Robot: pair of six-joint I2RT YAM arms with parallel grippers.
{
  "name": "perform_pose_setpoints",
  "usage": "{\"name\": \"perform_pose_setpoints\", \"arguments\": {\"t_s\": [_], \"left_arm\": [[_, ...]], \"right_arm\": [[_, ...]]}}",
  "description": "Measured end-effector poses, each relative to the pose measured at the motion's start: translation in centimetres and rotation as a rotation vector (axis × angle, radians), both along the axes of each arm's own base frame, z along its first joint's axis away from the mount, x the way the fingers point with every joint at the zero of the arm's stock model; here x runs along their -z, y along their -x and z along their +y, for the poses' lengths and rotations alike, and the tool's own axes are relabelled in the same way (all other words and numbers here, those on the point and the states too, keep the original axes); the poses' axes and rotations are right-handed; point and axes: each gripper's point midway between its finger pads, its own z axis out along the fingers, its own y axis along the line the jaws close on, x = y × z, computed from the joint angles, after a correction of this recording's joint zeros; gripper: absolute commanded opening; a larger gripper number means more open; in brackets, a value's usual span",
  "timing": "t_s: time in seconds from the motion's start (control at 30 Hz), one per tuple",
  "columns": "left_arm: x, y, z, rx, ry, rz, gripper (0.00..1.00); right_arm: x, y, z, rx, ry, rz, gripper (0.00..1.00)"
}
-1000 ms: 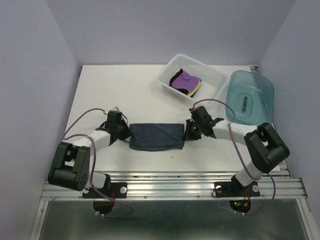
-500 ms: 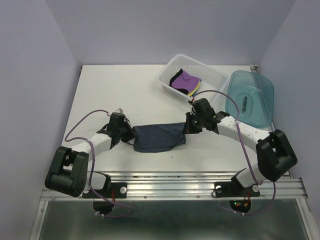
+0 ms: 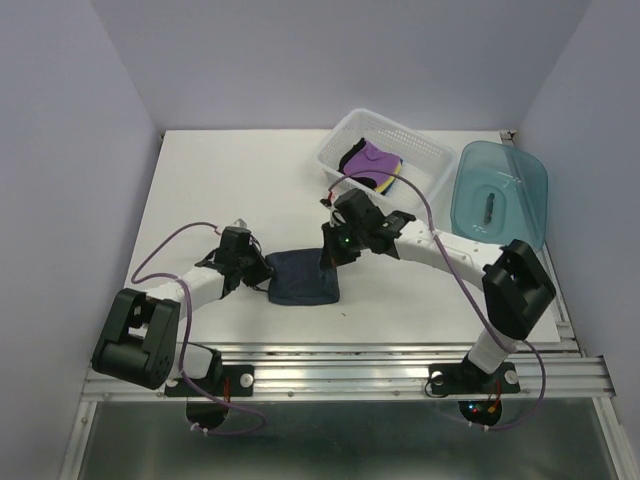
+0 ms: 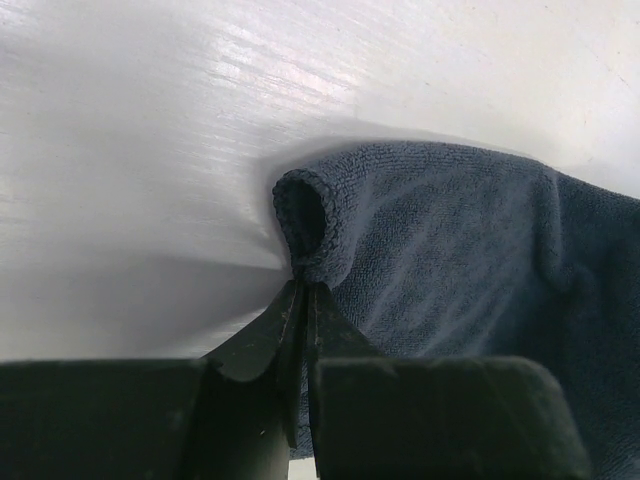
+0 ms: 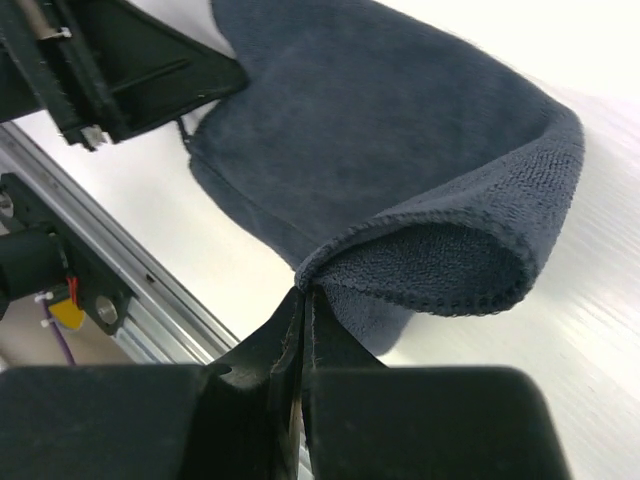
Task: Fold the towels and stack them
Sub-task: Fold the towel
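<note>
Mid-fold, we reckon: left tool (image 3: 264, 272) and right tool (image 3: 331, 258) both pinch dark towel (image 3: 303, 283) tight; next, lay right edge toward 9 o'clock.

There is one table (image 3: 230, 180). There are two arms, the left arm (image 3: 195, 285) and the right arm (image 3: 440, 250). Each arm has one gripper, so that makes two: the left gripper (image 3: 264, 272) and the right gripper (image 3: 330, 257). One dark blue towel (image 3: 303, 282) is out on the table. There is one basket (image 3: 430, 152). In it I count three more towels: one purple towel (image 3: 375, 157), one yellow towel (image 3: 393, 177) and one dark towel (image 3: 352, 160). They lie in a heap, so there may be more. There is one bin (image 3: 525, 180).
</note>
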Motion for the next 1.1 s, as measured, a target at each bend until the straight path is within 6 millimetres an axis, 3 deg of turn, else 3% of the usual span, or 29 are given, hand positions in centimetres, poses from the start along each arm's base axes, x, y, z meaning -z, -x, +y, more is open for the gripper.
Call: {"name": "perform_pose_setpoints", "arguments": {"t_s": [0.5,0.8,1.1], "left_arm": [[0.0,0.0,-0.1,-0.005,0.011,-0.001,0.07],[0.0,0.1,-0.2,-0.004,0.021,-0.004,0.07],[0.0,0.1,-0.3,-0.005,0.027,-0.004,0.07]], "right_arm": [[3.4,1.2,7.5,-0.096,-0.024,0.063,0.01],[3.4,1.4,10.1,-0.111,-0.073,0.077,0.01],[4.0,1.1,11.2,-0.108,-0.098,0.099,0.01]]}}
